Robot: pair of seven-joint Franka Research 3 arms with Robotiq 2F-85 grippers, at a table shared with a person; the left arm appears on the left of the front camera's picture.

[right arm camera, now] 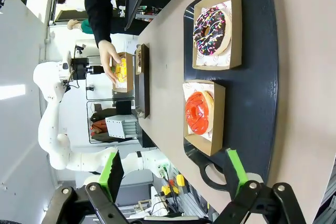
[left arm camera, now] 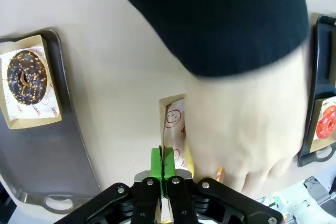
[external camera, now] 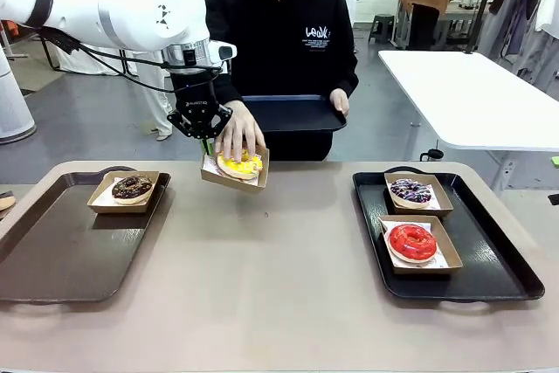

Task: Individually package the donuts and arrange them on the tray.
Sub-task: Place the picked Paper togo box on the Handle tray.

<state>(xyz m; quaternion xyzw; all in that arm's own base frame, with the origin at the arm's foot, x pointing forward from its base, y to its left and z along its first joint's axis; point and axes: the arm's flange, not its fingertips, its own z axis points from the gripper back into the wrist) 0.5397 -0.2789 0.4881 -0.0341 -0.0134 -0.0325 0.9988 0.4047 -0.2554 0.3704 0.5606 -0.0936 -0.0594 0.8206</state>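
Four iced ring donuts, each flat in its own shallow cardboard box lined with printed white paper. The yellow donut [external camera: 239, 164] sits at twelve o'clock near the worktop's far edge, its box lifted off the surface and partly covered by a person's hand. The dark chocolate donut [external camera: 132, 187], flecked with light bits, lies at ten o'clock on the left tray. The purple-white sprinkled donut [external camera: 410, 190] lies at two o'clock on the right tray, with the glossy red donut [external camera: 412, 241] just nearside of it.
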